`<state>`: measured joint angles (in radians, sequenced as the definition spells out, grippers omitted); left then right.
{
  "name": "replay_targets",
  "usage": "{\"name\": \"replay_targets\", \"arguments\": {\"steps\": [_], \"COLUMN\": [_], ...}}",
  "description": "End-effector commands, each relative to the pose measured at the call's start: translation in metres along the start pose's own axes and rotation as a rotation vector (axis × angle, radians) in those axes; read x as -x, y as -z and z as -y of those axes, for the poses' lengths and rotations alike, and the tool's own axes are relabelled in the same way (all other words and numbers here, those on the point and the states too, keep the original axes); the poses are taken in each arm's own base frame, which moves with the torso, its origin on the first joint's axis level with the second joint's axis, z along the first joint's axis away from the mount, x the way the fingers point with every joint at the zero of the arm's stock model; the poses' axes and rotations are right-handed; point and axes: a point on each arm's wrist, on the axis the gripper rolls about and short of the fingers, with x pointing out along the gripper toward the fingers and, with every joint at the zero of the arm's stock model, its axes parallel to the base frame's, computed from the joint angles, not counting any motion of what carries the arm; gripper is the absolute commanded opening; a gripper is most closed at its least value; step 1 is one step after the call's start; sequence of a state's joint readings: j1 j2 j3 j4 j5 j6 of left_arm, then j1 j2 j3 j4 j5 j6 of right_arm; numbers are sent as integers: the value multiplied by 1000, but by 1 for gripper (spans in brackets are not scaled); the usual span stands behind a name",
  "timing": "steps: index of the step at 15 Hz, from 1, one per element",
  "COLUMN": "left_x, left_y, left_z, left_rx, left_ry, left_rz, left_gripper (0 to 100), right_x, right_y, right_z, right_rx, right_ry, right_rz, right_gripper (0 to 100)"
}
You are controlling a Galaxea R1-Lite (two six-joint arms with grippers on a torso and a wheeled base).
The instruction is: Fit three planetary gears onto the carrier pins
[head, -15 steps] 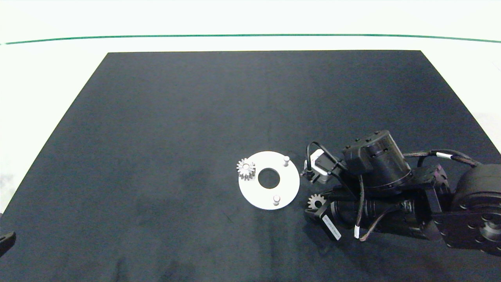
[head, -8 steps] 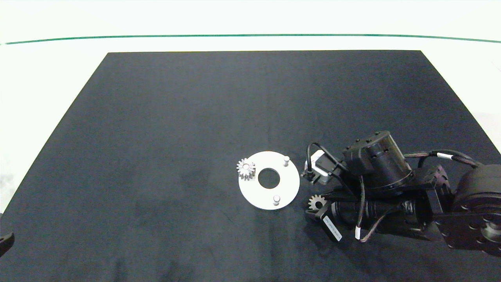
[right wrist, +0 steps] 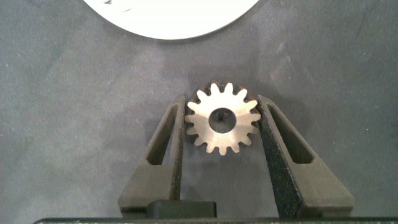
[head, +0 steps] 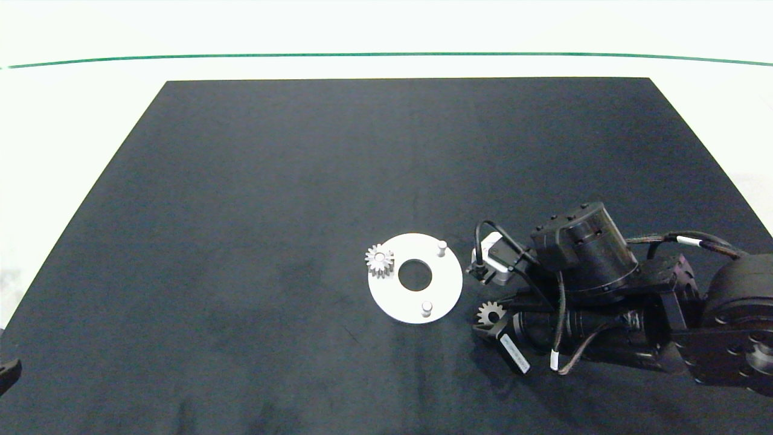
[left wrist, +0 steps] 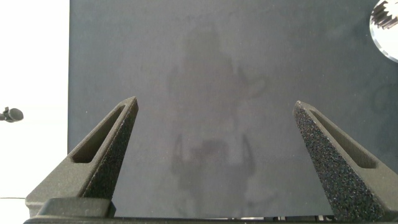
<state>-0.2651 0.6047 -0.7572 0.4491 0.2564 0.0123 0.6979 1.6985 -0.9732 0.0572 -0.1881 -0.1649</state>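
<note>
The white carrier disc (head: 406, 299) lies on the black mat, right of centre. One planetary gear (head: 379, 260) sits on its left carrier pin. Two other carrier pins (head: 442, 246) (head: 427, 307) stand bare. A second silver gear (head: 490, 313) (right wrist: 208, 134) lies just right of the disc, flat between the fingers of my right gripper (head: 487, 319) (right wrist: 222, 107), which press on its teeth from both sides. The disc's rim (right wrist: 174, 25) shows just beyond that gear. My left gripper (left wrist: 214, 104) is open over bare mat at the table's near left corner (head: 9, 370).
The black mat (head: 272, 181) covers most of the white table. The right arm's body (head: 604, 290) lies low over the mat's near right part. A green line (head: 386, 54) crosses the table's far side.
The right gripper with the gear between its fingers has hardly moved. The disc and the mounted gear have not moved.
</note>
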Motion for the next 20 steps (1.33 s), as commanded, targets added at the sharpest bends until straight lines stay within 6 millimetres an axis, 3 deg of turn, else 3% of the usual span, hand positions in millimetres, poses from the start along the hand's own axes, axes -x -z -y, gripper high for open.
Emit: {"name": "replay_targets", "arguments": {"steps": [1,5,11,20], "left_x": [-1,-1,0,1], "left_y": [0,0,0,0], "left_z": [0,0,0,-1], "left_rx": [-2,-1,6,14], "left_ry": [-1,-8,-27,-37], "left_rz": [-7,-8,-8,-1], "left_gripper": [100,100,100,100], "right_x": [27,53,33,32], "right_y": [-8,-22,-31,-52], "right_z": [3,-8,-30,-45], "right_rx": [3,40,95,121], "right_ry": [6,2,21,-12], "right_rz": [50,98,64,91], "right_gripper": [1,1,1,1]}}
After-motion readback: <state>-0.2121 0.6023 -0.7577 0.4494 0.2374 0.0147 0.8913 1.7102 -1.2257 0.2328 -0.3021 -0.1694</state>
